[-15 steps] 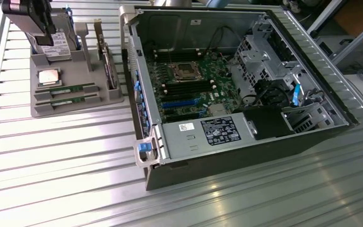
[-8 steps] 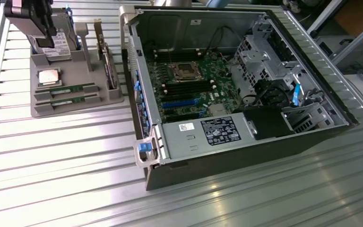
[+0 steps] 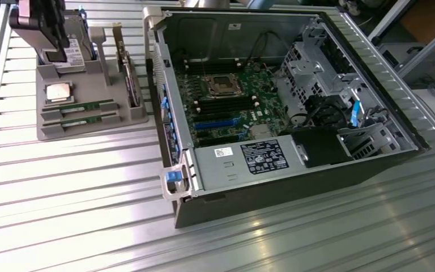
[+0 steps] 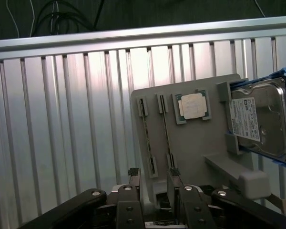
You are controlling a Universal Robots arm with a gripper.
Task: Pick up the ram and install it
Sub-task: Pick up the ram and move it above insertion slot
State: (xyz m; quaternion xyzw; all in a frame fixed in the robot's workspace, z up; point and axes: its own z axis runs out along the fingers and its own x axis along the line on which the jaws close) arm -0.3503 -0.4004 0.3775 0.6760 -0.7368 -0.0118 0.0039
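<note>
A ribbed aluminium desk (image 3: pixel 66 187) carries an open computer case (image 3: pixel 278 195) lying on its side. Inside it sit a green motherboard (image 3: pixel 237 116) with a processor socket (image 3: pixel 221 85) and black memory slots (image 3: pixel 217 106) beside the socket; a silver power supply (image 3: pixel 233 164) with a black label runs along the near wall; metal drive cages (image 3: pixel 316 65) stand toward the exterior view's right. On the exterior view's left, apart from the case, stands a grey holder (image 3: pixel 97 85); a hard drive (image 3: pixel 70 55) in blue rails is propped at its far end; a square processor chip (image 3: pixel 59 92) lies in a recess; one ram stick (image 3: pixel 81 106) and a second ram stick (image 3: pixel 81 120) rest on edge in parallel slots at the near end. The claw (image 4: pixel 154 186) hangs over the holder with its fingers (image 4: pixel 133 179) partly open and nothing between them; in the wrist view the fingertips sit near the ends of the two sticks; I cannot tell whether they touch.
</note>
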